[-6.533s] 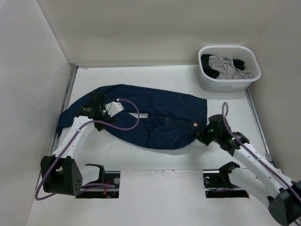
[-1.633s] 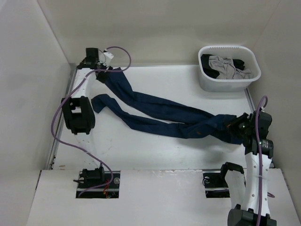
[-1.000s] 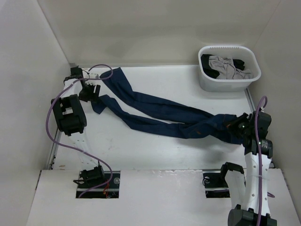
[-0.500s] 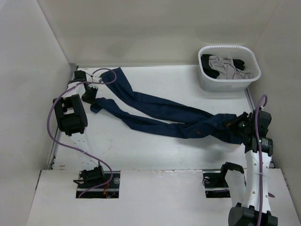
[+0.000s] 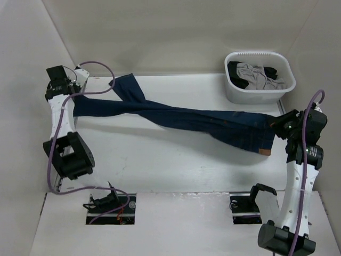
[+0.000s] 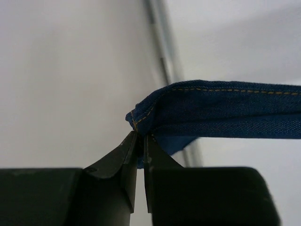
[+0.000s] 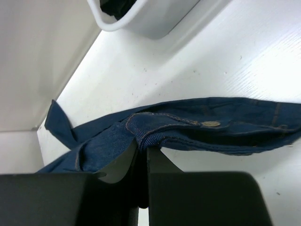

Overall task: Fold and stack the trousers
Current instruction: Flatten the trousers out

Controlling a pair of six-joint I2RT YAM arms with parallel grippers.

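Note:
The trousers (image 5: 202, 120), dark blue denim, stretch taut across the table from left to right. A tan patch (image 5: 261, 152) shows at the waistband end. My left gripper (image 5: 72, 97) is at the far left by the wall, shut on the hem of one leg (image 6: 221, 110), which is pinched at the fingertips (image 6: 141, 136). The other leg's end (image 5: 128, 84) lies loose at the back. At the right, my right gripper (image 5: 277, 124) is shut on the waistband (image 7: 197, 127) near its metal button (image 7: 210, 124), the fingertips (image 7: 142, 146) clamping a fold of denim.
A white plastic basket (image 5: 259, 92) with grey and black clothes (image 5: 256, 74) stands at the back right, also seen as a white rim (image 7: 150, 19) in the right wrist view. The left wall (image 6: 61, 84) is close beside my left gripper. Enclosure walls ring the table.
My left gripper shut on the nearer leg's hem and pulled it up and left. The right arm drew the waistband right. The slack trousers now hang stretched straight between the grippers.

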